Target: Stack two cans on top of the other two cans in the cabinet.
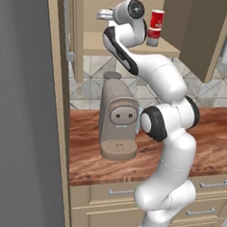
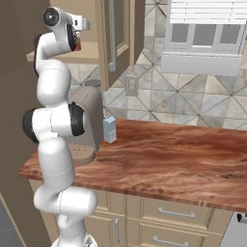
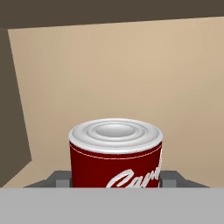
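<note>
Gripper (image 3: 116,186) clamped on dark red can (image 3: 116,157) inside cabinet (image 1: 140,47); 1st stack done at 3 o'clock. Next: carry it over remaining tin, lower square, release.

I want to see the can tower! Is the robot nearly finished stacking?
About halfway, it seems. Done: a bright red can already sits on another red can on the cabinet shelf. In hand: the hand grips a dark red can inside the cabinet. Left: setting it on the other can.

Coffee machine (image 1: 118,117) on wooden counter (image 2: 193,164); small carton (image 2: 109,129) beside it.
</note>
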### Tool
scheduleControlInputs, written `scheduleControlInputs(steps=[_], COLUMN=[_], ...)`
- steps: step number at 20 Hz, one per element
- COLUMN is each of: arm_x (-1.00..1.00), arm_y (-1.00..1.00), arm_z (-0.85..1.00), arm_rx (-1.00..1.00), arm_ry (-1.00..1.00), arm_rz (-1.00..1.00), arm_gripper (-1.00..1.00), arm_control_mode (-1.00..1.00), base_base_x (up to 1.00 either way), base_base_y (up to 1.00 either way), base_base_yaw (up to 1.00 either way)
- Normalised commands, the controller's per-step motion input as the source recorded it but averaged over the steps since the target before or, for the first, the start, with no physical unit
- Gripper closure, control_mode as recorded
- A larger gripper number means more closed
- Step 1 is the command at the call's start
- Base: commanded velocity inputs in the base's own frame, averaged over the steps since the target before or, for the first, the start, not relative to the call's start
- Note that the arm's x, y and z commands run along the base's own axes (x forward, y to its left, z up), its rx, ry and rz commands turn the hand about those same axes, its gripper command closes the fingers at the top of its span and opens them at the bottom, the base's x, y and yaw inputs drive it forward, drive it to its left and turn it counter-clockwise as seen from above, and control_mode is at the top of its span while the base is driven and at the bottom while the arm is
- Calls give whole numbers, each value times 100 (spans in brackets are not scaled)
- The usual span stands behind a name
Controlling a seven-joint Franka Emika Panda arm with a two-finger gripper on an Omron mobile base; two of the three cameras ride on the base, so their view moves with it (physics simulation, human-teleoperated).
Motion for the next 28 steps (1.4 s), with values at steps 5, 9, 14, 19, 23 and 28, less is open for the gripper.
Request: scheduleControlInputs(steps=[5,9,14,19,23,28], arm_x=[-11,-4,-10,-6,-9,-2], arm_y=[6,0,-3,-8,-5,-1], arm_z=[0,0,0,0,0,0], arm_rx=[0,0,0,0,0,0], arm_ry=[-6,-1,0,0,0,0], arm_rz=[0,-1,-4,-2,-1,-1], arm_gripper=[100,100,100,100,100,100], arm_control_mode=[-100,-100,-100,-100,-100,-100], base_base_x=[0,0,0,0,0,0], base_base_y=[0,0,0,0,0,0], base_base_yaw=[0,0,0,0,0,0])
